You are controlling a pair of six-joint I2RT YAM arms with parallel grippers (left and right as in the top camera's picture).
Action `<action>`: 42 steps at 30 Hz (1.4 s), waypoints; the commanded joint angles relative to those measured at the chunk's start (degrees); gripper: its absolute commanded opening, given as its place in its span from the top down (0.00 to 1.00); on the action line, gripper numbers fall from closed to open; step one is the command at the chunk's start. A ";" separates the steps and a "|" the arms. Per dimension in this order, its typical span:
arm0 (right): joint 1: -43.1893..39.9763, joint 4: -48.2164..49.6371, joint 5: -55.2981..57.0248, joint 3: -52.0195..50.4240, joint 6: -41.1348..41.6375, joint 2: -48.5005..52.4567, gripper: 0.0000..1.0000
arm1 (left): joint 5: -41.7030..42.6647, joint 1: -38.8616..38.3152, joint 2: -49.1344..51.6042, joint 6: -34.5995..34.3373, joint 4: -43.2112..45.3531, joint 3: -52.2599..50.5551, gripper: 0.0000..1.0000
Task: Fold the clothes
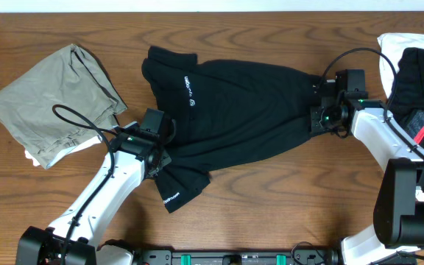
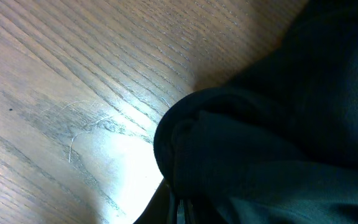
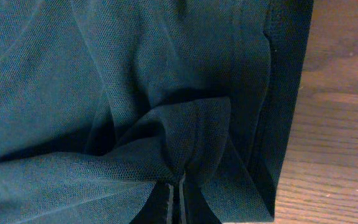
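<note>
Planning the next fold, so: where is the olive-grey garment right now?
In the overhead view, the olive-grey garment lies on the left side of the table, just left of the spread-out black shirt and apart from it.

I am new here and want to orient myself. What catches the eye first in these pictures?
A black shirt lies spread in the centre. Both grippers are shut on it: the left gripper near a sleeve, the right gripper at the hem. An olive-grey garment lies left.
</note>
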 commanded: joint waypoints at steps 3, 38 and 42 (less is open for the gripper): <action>0.59 -2.73 1.03 0.59 0.13 -4.07 0.99 | -1.55 0.28 -1.05 3.17 -0.35 0.35 0.94; -7.65 -25.35 12.50 24.48 4.63 -42.01 0.99 | 5.92 0.28 -34.88 10.84 -7.26 33.09 0.94; -7.65 -25.11 12.28 24.48 5.07 -37.62 0.99 | 2.73 0.28 -30.82 10.84 -7.21 33.03 0.94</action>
